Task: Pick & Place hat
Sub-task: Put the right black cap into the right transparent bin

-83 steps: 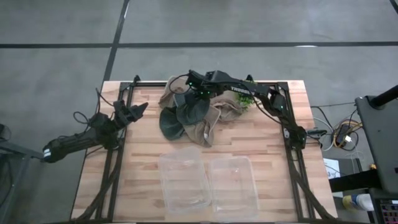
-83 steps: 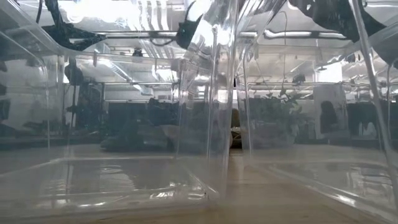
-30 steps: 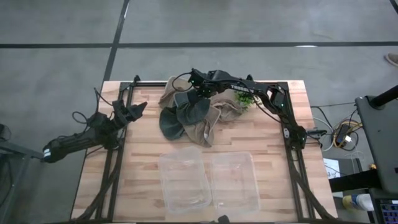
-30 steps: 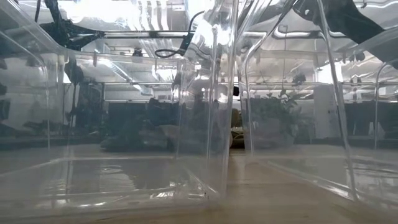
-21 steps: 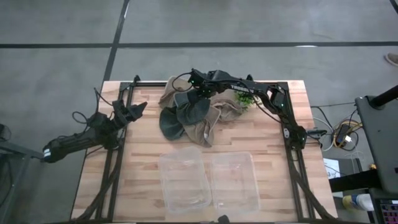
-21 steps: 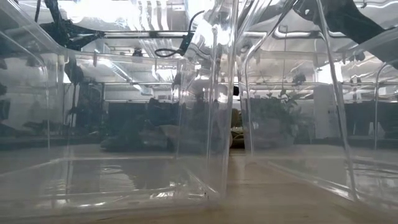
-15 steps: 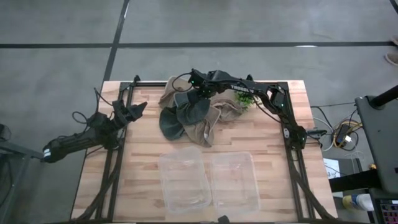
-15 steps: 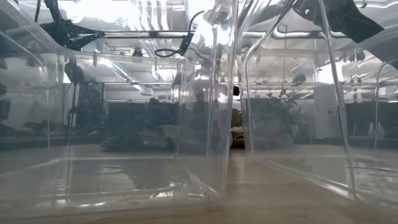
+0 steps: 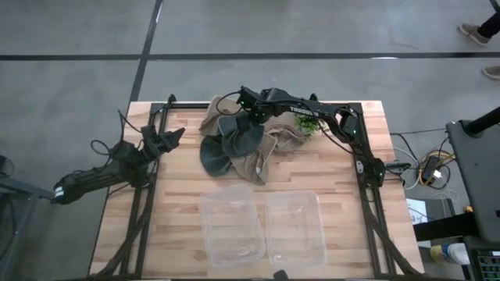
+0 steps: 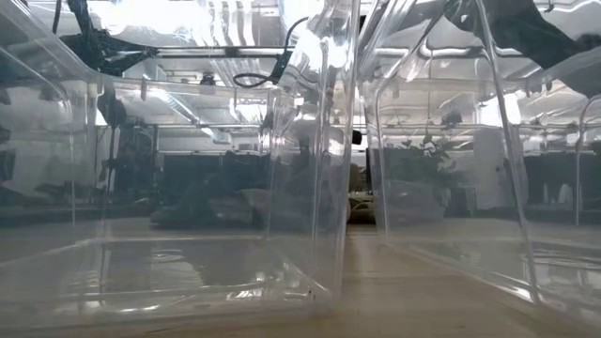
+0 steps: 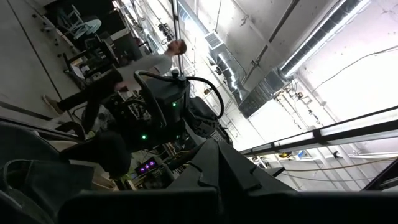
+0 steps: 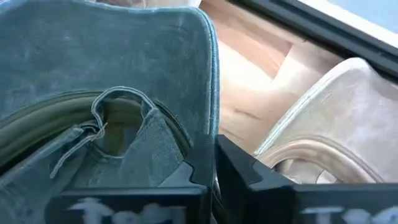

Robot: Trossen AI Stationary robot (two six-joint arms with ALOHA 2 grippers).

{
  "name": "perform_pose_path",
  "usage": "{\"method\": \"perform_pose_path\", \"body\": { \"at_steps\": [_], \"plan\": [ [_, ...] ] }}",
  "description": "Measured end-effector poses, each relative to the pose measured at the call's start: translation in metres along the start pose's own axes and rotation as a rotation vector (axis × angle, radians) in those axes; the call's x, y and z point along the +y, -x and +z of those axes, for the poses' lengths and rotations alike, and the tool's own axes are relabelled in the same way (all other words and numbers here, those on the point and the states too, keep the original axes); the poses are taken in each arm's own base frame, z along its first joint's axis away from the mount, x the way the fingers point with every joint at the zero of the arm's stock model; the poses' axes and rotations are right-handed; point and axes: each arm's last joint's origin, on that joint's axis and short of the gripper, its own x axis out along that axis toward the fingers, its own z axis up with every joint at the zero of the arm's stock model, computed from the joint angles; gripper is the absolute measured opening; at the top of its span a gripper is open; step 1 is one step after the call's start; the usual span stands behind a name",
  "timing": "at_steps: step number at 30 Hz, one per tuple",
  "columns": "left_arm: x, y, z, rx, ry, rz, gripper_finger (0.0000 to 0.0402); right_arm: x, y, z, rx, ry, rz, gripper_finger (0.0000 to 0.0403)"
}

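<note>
My right fingers are pressed together over the far edge of a heap of hats at the back middle of the wooden surface; in my right wrist view the two dark tips meet with a fold of the dark teal hat lying right against them, though I cannot tell whether any cloth is actually caught between them. That teal hat sprawls from my fingers toward the near side of the surface, its long axis running roughly far-to-near, its brim edge curling up beside my tips. A beige hat lies just beside my fingers on the other side, touching the teal one. The heap is tangled, so I cannot count the hats surely; I make out at least a dark teal one and tan or beige ones. A small green plant sits close to the right of the heap, under my right arm. Well apart from my fingers, near the front edge, stand two clear plastic bins side by side. My left fingers wait at the left edge of the surface, well away from the heap, tips closed together.
</note>
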Motion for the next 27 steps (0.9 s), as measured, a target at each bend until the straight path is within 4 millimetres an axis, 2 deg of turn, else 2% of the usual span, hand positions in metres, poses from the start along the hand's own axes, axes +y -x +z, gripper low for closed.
{"method": "perform_pose_path", "body": {
  "at_steps": [12, 23, 27],
  "plan": [
    [0.0, 0.0, 0.0, 0.0, 0.0, 0.0, 0.0, 0.012, 0.035, 0.012, -0.033, 0.005, 0.112, 0.0007],
    [0.0, 0.0, 0.0, -0.001, 0.0, 0.0, 0.0, 0.021, 0.073, 0.013, -0.033, 0.04, 0.173, 0.0007],
    [0.0, 0.0, 0.0, -0.001, 0.0, 0.0, 0.0, 0.019, 0.074, 0.012, -0.02, 0.044, 0.175, 0.0007]
  ]
}}
